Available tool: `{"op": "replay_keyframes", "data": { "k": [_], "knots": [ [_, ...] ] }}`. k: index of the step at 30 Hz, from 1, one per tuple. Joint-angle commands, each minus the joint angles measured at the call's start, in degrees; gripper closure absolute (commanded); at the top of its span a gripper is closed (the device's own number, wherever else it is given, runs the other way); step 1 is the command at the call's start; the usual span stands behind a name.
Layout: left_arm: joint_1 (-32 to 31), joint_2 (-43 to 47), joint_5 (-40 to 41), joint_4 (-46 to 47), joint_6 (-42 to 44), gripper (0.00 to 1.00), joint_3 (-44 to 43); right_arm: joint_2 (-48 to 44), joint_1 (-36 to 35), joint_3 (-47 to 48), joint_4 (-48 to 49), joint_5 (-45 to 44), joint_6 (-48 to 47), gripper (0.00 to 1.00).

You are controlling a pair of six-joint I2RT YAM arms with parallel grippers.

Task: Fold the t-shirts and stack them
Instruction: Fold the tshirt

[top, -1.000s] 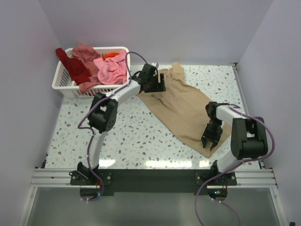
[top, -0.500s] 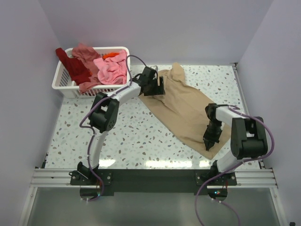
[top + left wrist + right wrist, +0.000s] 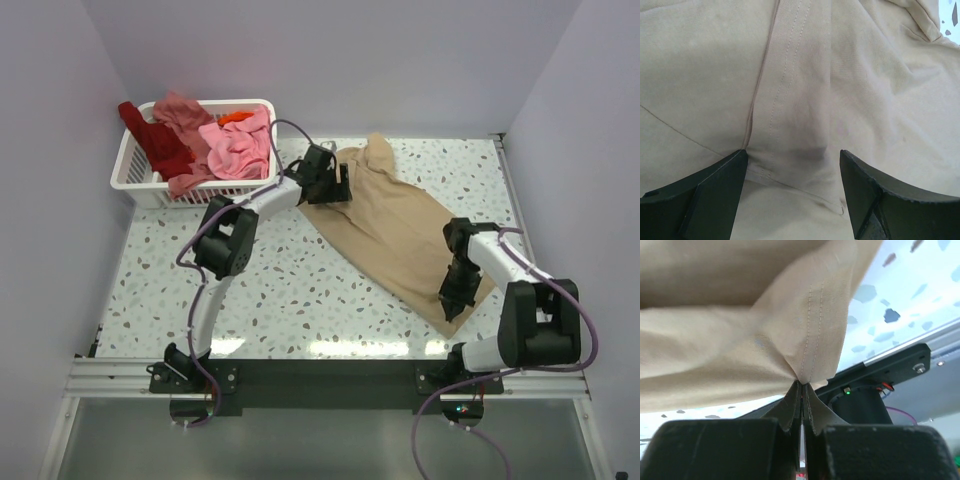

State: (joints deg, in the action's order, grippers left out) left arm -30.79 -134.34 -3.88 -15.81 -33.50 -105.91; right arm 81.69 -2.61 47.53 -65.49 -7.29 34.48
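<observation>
**Tan t-shirt (image 3: 390, 225) pinched at one corner**

The tan t-shirt lies spread on the speckled table (image 3: 280, 290), running from about 12 o'clock down to 4 o'clock in the top view. At its 4 o'clock corner we see the right gripper (image 3: 801, 386) clamped tight on the stitched hem, with the cloth bunched between its jaws. At the shirt's 10 o'clock edge the left gripper (image 3: 792, 156) stands wide open over a seam and holds nothing. We cannot tell whether its fingertips touch the cloth. At the table's 10 o'clock, the white basket (image 3: 128, 172) holds a pink t-shirt (image 3: 238, 148) and a dark red t-shirt (image 3: 160, 145), heaped together.
</observation>
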Motion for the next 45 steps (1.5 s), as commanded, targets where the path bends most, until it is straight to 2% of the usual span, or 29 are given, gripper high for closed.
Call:
{"op": "replay_keyframes", "data": {
  "k": [1, 15, 19, 21, 23, 24, 27, 29, 32, 37, 45],
  "knots": [
    [1.52, -3.21, 2.03, -0.89, -0.69, 0.20, -0.18, -1.88, -0.02, 1.78, -5.78, -2.90, -0.64, 1.00],
    [2.84, -2.85, 2.21, -0.80, 2.03, 0.20, -0.97, -4.35, -2.04, 2.31, -11.50, -1.32, 0.41, 1.00],
    [2.84, -2.50, 1.95, -0.45, 2.65, 0.20, -1.32, -5.57, -3.01, 1.95, -11.94, 0.43, 0.76, 0.96],
    [2.84, -2.41, 1.95, -0.88, 2.82, 0.20, -1.76, -5.93, -3.80, 1.95, -12.55, 1.13, 0.50, 0.86],
    [2.84, -2.15, 1.95, -1.50, 3.17, 0.20, -2.98, -6.72, -4.68, 2.30, -13.34, 1.66, -0.28, 0.69],
    [2.84, -1.89, 1.95, -1.85, 3.35, 0.20, -3.34, -7.07, -5.38, 2.74, -14.65, 1.66, -0.46, 0.52],
    [2.84, -0.49, 2.12, -2.64, 3.70, 0.18, -4.57, -9.00, -5.65, 5.37, -17.12, 1.93, -1.25, 0.33],
    [2.84, 0.22, 2.39, -3.26, 3.79, 0.16, -5.71, -9.53, -5.74, 8.36, -17.65, 1.49, -1.78, 0.28],
    [2.92, 1.36, 2.39, -4.92, 3.61, 0.14, -7.99, -7.96, -5.74, 10.92, -15.29, 1.58, -1.87, 0.26],
    [3.89, 4.00, 2.30, -6.86, 2.82, 0.12, -9.23, -2.33, -5.56, 13.46, -8.17, 4.74, -2.57, 0.27],
    [4.42, 2.69, 2.30, -10.81, 3.09, 0.15, -10.99, 6.72, -5.65, 20.93, -0.25, 6.76, -3.89, 0.29]
  ]
}}
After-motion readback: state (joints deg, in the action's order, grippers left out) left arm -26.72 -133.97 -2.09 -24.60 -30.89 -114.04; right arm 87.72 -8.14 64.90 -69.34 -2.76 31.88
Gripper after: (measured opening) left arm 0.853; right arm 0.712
